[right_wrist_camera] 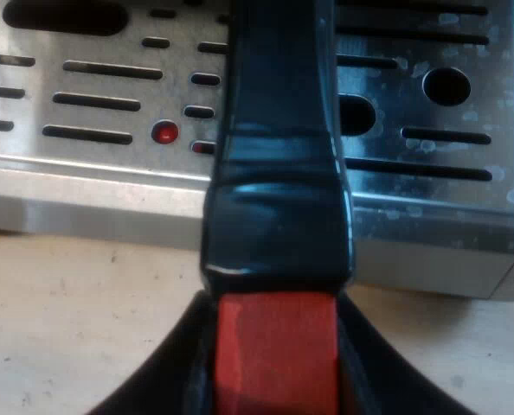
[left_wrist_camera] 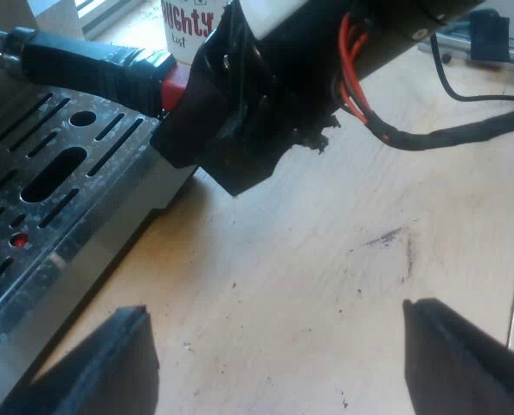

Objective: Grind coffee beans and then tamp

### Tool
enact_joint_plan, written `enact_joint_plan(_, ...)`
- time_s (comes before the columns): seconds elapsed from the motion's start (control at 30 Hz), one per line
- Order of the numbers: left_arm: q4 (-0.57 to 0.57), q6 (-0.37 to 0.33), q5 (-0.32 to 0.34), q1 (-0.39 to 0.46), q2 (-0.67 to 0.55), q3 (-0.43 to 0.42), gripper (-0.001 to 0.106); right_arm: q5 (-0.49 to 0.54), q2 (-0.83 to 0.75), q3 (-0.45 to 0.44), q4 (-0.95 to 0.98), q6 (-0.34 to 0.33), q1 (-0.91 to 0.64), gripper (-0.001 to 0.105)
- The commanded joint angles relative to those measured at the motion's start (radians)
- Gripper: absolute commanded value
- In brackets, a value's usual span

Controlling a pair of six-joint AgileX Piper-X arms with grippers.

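The metal holder's dark handle (right_wrist_camera: 279, 130) reaches out over the espresso machine's drip tray (right_wrist_camera: 413, 112) and ends in red (right_wrist_camera: 274, 346). My right gripper (right_wrist_camera: 274, 385) is shut on that red end, one black finger (right_wrist_camera: 183, 372) pressed to each side. In the left wrist view the same handle (left_wrist_camera: 93, 60) shows above the slotted tray (left_wrist_camera: 49, 190), with the right gripper (left_wrist_camera: 231, 112) clamped at its red tip (left_wrist_camera: 175, 86). My left gripper (left_wrist_camera: 274, 354) hangs open over the bare wooden table (left_wrist_camera: 309, 242), holding nothing, close to the tray's outer edge.
A white paper cup with red lettering (left_wrist_camera: 188, 26) stands beyond the handle. A red dot (right_wrist_camera: 163, 132) sits among the tray's slots. Dark coffee smudges (left_wrist_camera: 391, 238) mark the wood. A black cable (left_wrist_camera: 465, 91) lies across the table farther off.
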Motion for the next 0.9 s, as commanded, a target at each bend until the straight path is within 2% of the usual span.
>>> enact_joint_plan(0.03, -0.010, 0.001, -0.009, -0.005, 0.001, -0.003, 0.063, -0.031, -0.025, 0.009, -0.002, -0.029, 0.034, 0.000)
enact_joint_plan(0.1, -0.010, 0.001, -0.009, -0.005, 0.001, -0.003, 0.063, 0.052, -0.066, 0.034, 0.062, 0.036, 0.078, 0.000)
enact_joint_plan(0.37, -0.010, 0.001, -0.009, -0.005, 0.001, -0.003, 0.063, 0.116, -0.122, 0.034, 0.149, 0.058, 0.133, 0.000)
enact_joint_plan(0.57, 0.002, -0.018, -0.009, -0.019, 0.001, -0.013, 0.063, 0.161, -0.168, 0.034, 0.242, 0.112, 0.176, 0.000)
enact_joint_plan(0.8, 0.137, -0.018, -0.017, -0.075, 0.001, -0.088, 0.063, 0.180, -0.231, 0.034, 0.328, 0.112, 0.272, 0.000)
enact_joint_plan(0.9, 0.192, -0.018, -0.057, -0.075, 0.001, -0.118, 0.072, 0.190, -0.258, 0.034, 0.342, 0.110, 0.323, 0.000)
